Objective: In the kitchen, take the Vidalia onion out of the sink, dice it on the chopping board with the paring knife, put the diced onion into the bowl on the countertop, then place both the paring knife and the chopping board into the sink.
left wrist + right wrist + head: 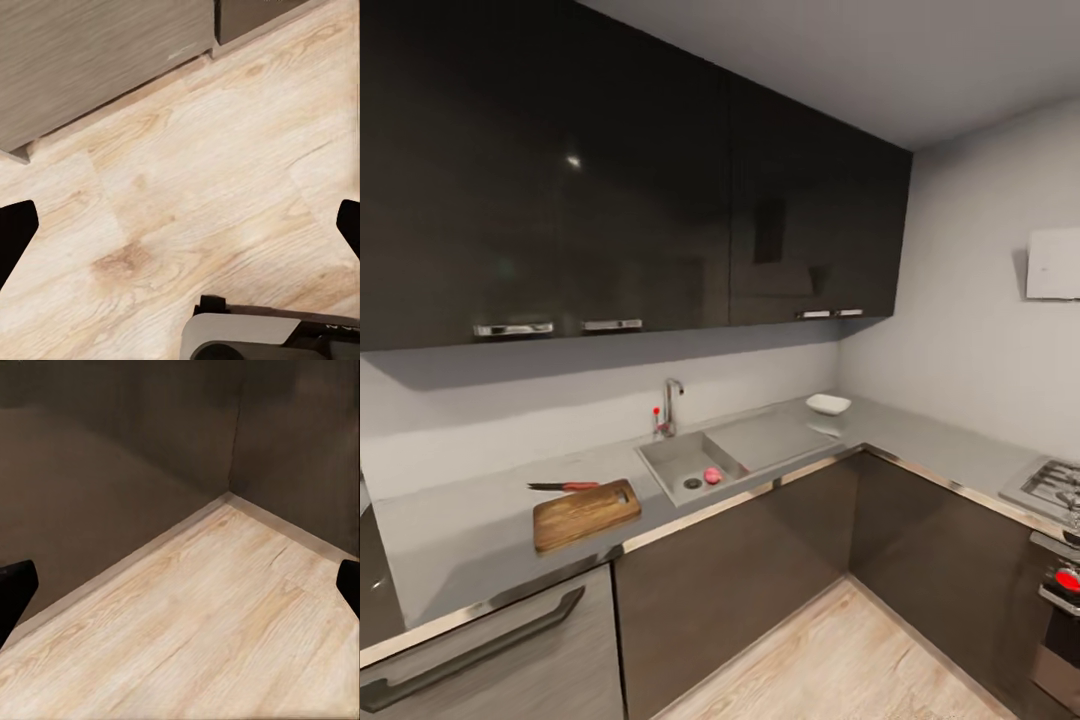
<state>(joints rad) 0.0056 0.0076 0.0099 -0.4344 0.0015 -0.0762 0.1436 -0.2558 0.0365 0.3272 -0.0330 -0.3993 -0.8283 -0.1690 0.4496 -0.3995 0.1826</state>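
Seemingly mid-approach, head view across the corner kitchen:
Chopping board [586, 514]: flat on the grey worktop [470, 540], left of the sink; long axis runs left-right, right end tipped slightly toward the wall.
Paring knife [564, 486]: just behind the board, lying along its far edge; red handle toward the sink, dark blade pointing left.
Sink [678, 462]: set into the worktop below the chrome tap [671, 404], drainboard to its right.
Vidalia onion [712, 475]: in the basin, beside the dark drain.
Bowl [828, 404]: on the worktop past the drainboard, near the corner.
Left pincer [180, 225]: fingers wide apart, gripping nothing, over the wood floor [210, 195].
Right pincer [180, 585]: likewise spread and unladen, over the floor by dark cabinet fronts [112, 450].
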